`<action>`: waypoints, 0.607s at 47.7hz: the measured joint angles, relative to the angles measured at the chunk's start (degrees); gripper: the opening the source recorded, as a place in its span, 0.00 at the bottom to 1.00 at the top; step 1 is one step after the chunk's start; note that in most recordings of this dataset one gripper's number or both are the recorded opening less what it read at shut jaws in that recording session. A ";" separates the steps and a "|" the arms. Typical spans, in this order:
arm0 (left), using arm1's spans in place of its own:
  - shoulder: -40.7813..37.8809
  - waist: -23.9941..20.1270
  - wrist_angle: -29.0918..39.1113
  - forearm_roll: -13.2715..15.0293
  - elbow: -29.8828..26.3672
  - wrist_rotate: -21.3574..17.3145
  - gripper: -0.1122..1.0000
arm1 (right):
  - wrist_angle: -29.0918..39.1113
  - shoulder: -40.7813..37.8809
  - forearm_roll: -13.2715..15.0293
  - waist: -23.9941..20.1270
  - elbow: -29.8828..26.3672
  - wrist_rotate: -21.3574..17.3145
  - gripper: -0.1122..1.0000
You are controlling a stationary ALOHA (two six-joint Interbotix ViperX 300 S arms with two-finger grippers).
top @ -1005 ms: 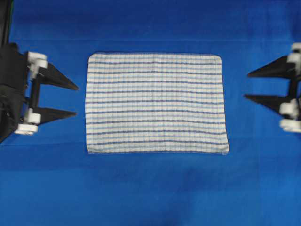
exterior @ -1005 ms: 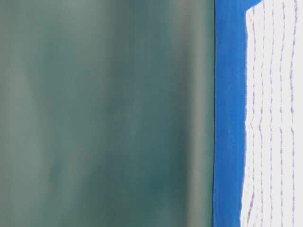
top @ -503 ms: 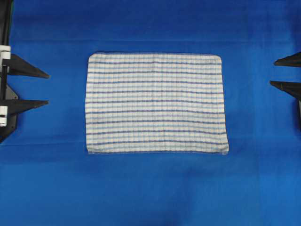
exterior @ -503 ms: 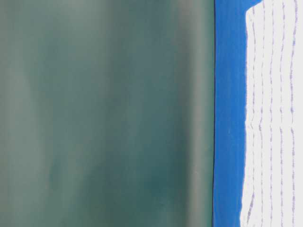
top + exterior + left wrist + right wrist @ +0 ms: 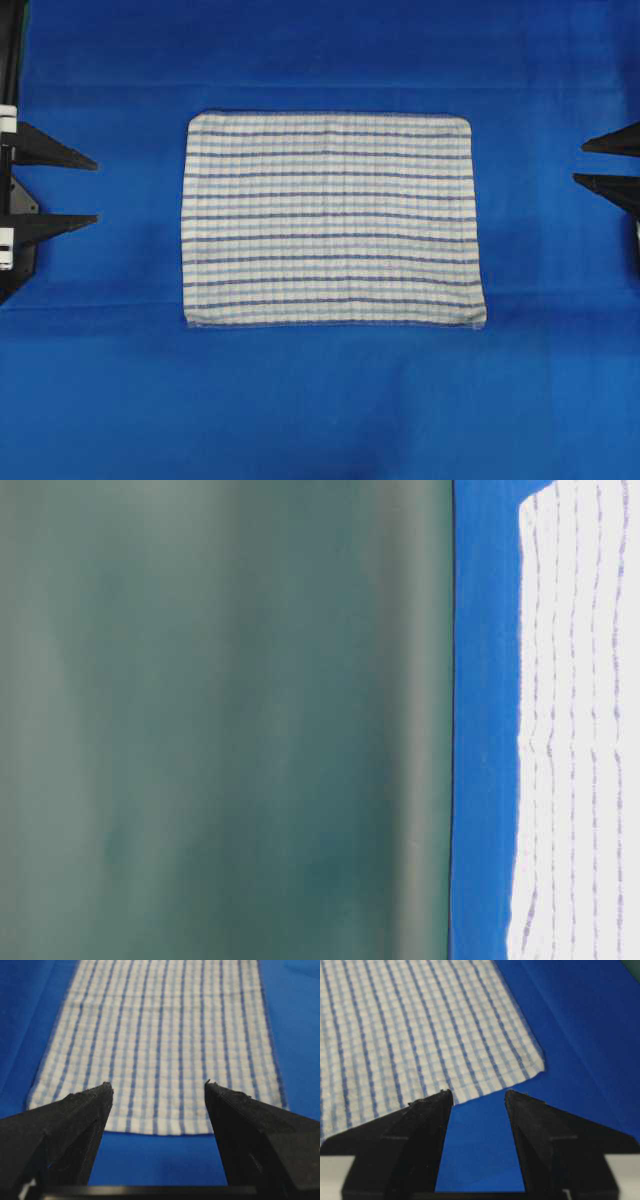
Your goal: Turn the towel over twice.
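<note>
The towel [image 5: 330, 218] lies flat and spread out in the middle of the blue table, white with dark and light blue stripes; its far edge appears in the table-level view [image 5: 580, 730]. My left gripper [image 5: 97, 190] is open at the left edge, well clear of the towel's left hem. In the left wrist view the towel [image 5: 160, 1035] stretches away ahead of the wide, empty left gripper [image 5: 157, 1084]. My right gripper [image 5: 580, 163] is open at the right edge, apart from the towel. The right wrist view has a towel corner [image 5: 410, 1025] ahead of the right gripper [image 5: 478, 1092], nothing between its fingers.
A blue cloth [image 5: 320, 400] covers the table all round the towel, with wide bands of it on every side. A dark green backdrop [image 5: 220, 720] stands behind the table's far edge.
Both arms have drawn back outward from the towel toward the left and right edges. The right jaws have narrowed somewhat. The towel has not moved.
</note>
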State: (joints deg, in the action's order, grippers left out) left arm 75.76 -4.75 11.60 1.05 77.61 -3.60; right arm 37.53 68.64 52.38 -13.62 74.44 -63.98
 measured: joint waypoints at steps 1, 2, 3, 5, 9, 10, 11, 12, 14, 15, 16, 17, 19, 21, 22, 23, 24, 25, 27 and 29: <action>0.00 0.00 0.00 0.00 0.00 0.09 0.72 | -0.09 0.00 0.00 0.09 0.00 0.09 0.59; 0.00 0.00 0.00 0.00 0.00 -0.09 0.72 | -0.09 0.00 0.00 0.09 0.09 0.00 0.59; 0.00 0.00 0.00 0.00 0.00 -0.18 0.72 | -0.18 0.00 0.00 0.00 0.00 0.00 0.59; 0.00 0.00 0.00 0.00 -0.09 -0.18 0.72 | -0.18 0.00 0.00 0.00 0.09 0.00 0.59; 0.00 0.00 0.00 0.00 0.00 -0.18 0.72 | -0.18 0.00 0.00 0.09 0.00 0.00 0.59; 0.00 0.00 0.00 0.00 0.00 -0.26 0.72 | -0.18 0.00 0.00 0.00 0.00 0.00 0.59; 0.00 0.00 0.00 0.00 0.00 -0.18 0.72 | -0.18 0.00 0.00 0.09 0.00 0.00 0.59; 0.00 0.00 0.00 0.00 0.00 0.00 0.72 | -0.18 0.00 0.00 0.09 0.00 0.00 0.59; 0.00 0.00 0.09 0.00 0.00 0.00 0.72 | -0.18 0.00 0.00 0.00 0.00 0.00 0.59; 0.00 0.00 0.00 0.00 0.00 -0.18 0.72 | -0.18 0.00 0.09 0.00 0.00 0.00 0.59; 0.00 0.00 0.00 0.00 0.00 -0.26 0.72 | -0.18 0.00 0.09 0.00 0.00 0.00 0.59; 0.00 -0.09 0.00 0.00 0.00 -0.18 0.72 | -0.18 0.00 0.00 0.00 0.00 0.00 0.59; 0.00 0.00 0.00 0.00 0.00 0.09 0.72 | -0.18 0.00 0.00 0.00 0.00 0.00 0.59; 0.00 0.00 0.00 0.00 0.00 -0.18 0.72 | -0.18 -0.09 0.00 0.09 0.09 0.09 0.59; 0.00 0.00 0.00 0.00 0.00 -0.35 0.72 | -0.18 0.00 0.00 0.09 0.09 0.00 0.59; 0.00 0.00 0.00 0.00 0.00 -0.18 0.72 | -0.18 0.00 0.00 0.00 0.00 0.00 0.59; 0.00 0.00 0.00 0.00 0.00 0.00 0.72 | -0.18 0.00 0.00 0.09 0.00 0.00 0.59; 0.00 0.00 0.09 0.00 0.00 0.09 0.72 | -0.18 0.00 0.00 0.09 0.09 0.00 0.59; 0.00 0.00 0.09 0.00 0.00 -0.18 0.72 | -0.18 0.00 0.00 0.00 0.00 0.00 0.59; 0.00 0.00 0.00 0.00 0.00 -0.18 0.72 | -0.18 0.00 0.00 0.00 0.00 0.00 0.59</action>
State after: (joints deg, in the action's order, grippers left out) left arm 75.76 -4.75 11.60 1.05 77.61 -3.78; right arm 37.35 68.64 52.38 -13.62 74.44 -63.98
